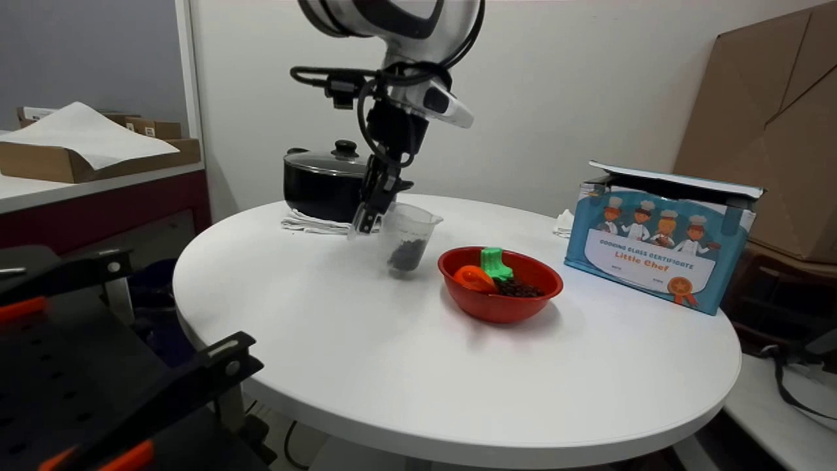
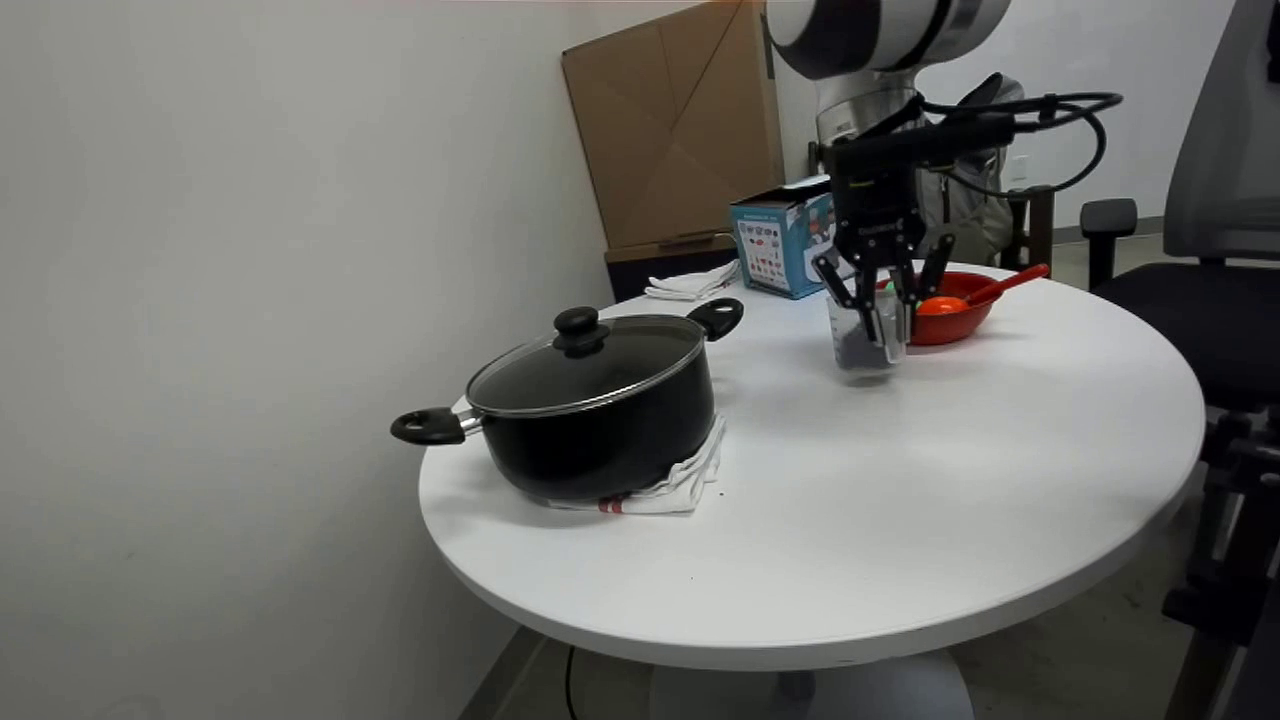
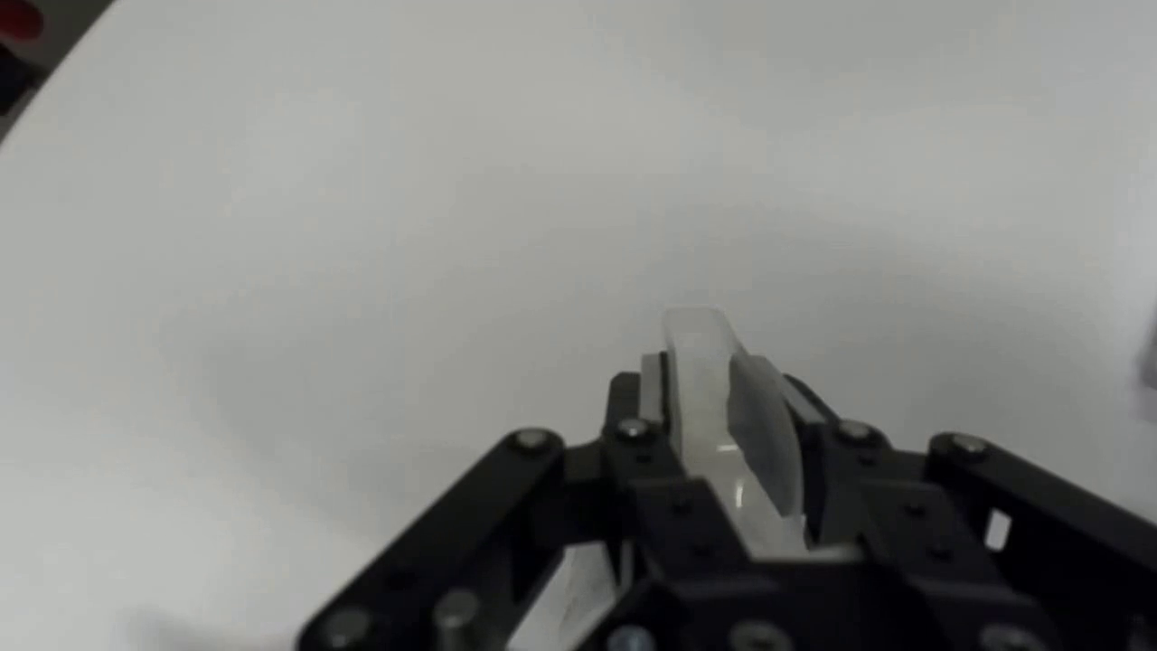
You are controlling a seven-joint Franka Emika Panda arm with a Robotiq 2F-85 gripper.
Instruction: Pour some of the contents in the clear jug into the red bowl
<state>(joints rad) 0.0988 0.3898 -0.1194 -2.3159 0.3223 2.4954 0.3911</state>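
Arm (image 1: pixel 418 42) slants down from above; gripper (image 1: pixel 370 221) pinches the jug (image 1: pixel 412 229) by its handle (image 3: pixel 698 348); the jug is near the bowl (image 1: pixel 497 306), long axis tilted, spout (image 1: pixel 438 220) toward the bowl.

The fingers (image 2: pixel 906 290) apparently hold the clear jug (image 2: pixel 851 343).

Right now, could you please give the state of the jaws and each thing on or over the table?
Jaws: shut on the handle of the clear jug.
Clear jug: tilted toward the red bowl; lifted or not, I cannot tell.
Contents: settled low in the jug.
Red bowl: upright; orange piece, green piece and dark granules inside.
Black pot: upright, lidded.
Cloth under pot: folded.
Blue box: top flap partly raised.
Cloth by box: folded.
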